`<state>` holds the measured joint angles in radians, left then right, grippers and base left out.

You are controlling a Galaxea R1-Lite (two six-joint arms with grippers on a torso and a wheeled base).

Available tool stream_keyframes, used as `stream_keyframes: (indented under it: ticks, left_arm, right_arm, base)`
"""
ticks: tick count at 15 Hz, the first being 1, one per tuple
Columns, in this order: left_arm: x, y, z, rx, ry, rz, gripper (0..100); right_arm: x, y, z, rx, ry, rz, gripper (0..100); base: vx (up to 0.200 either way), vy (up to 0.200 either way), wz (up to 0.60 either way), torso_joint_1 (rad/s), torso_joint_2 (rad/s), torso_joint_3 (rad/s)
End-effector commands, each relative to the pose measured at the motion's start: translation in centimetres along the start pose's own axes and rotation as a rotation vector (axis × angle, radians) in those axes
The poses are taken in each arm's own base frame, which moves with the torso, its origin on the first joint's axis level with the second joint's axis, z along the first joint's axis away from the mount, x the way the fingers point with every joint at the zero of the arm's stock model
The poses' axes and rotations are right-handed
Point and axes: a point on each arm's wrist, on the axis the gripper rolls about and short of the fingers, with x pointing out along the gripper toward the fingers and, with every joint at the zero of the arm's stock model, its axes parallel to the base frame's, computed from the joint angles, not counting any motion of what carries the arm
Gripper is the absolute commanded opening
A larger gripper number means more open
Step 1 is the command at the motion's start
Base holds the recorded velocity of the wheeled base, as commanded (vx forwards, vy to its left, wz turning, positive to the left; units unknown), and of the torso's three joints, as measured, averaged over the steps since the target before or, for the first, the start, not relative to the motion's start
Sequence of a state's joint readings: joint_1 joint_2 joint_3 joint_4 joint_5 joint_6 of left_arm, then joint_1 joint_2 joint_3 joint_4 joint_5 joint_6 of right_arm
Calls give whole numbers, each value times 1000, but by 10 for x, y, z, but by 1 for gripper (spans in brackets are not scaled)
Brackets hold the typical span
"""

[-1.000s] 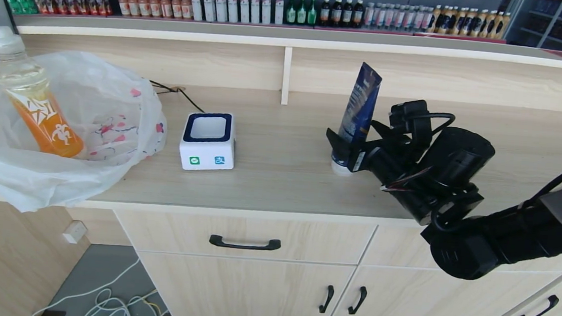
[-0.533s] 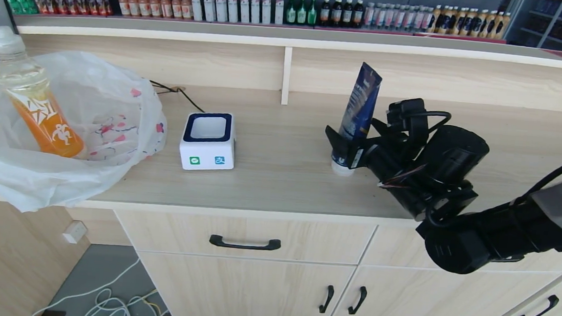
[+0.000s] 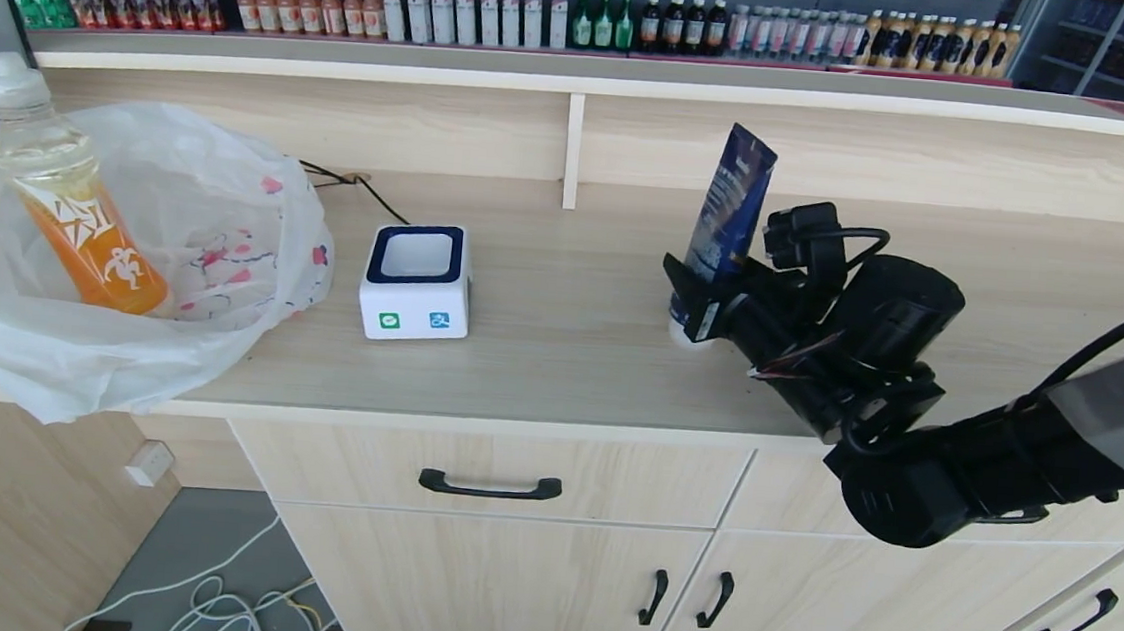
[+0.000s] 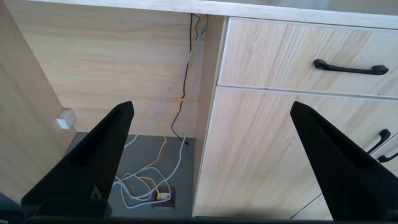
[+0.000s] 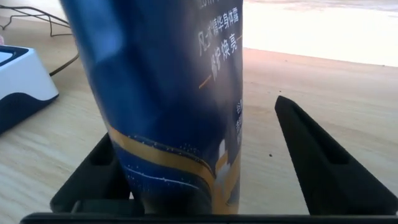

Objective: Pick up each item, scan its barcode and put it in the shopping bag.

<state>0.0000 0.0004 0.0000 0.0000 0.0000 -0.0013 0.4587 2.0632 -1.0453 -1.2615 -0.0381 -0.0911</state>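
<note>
A dark blue tube point(image 3: 728, 208) stands on its white cap on the wooden counter point(image 3: 559, 355), leaning slightly. My right gripper point(image 3: 707, 292) is open around the tube's lower part. In the right wrist view the tube point(image 5: 168, 93) sits between the fingers of the right gripper point(image 5: 193, 124), against one finger and with a gap to the other. The white shopping bag point(image 3: 120, 321) sits at the counter's left end with an orange drink bottle point(image 3: 70, 197) inside. The white scanner box point(image 3: 416, 282) stands between the bag and the tube. My left gripper point(image 4: 211, 168) hangs open below counter level, holding nothing.
A raised back ledge with a thin divider point(image 3: 572, 151) runs behind the counter. A black cable point(image 3: 361, 189) leads to the scanner. Drawers and cabinet doors point(image 4: 298, 124) lie below the counter, with loose cables point(image 4: 155, 180) on the floor.
My right gripper has moved in a little around the tube. The tube's top has tipped slightly to the right. The bag, bottle and scanner have not moved.
</note>
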Motion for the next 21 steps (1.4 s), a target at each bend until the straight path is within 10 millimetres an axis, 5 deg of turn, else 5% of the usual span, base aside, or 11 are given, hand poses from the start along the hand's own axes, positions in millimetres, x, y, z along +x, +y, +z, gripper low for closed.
stream_keyframes:
  ticks: [1, 9, 15, 21]
  left_arm:
    - [0, 0, 0, 0, 0, 0, 100]
    - [0, 0, 0, 0, 0, -2, 100]
    - [0, 0, 0, 0, 0, 0, 100]
    - [0, 0, 0, 0, 0, 0, 100]
  right_arm:
    - [-1, 1, -2, 1, 6, 0, 0]
    - [-6, 2, 8, 4, -29, 8, 0]
    - [-26, 3, 63, 23, -158, 26, 0]
    - [-105, 34, 73, 86, -178, 160, 0]
  base:
    - [0, 0, 0, 0, 0, 0]
    - [0, 0, 0, 0, 0, 0]
    - [0, 0, 0, 0, 0, 0]
    - [0, 0, 0, 0, 0, 0]
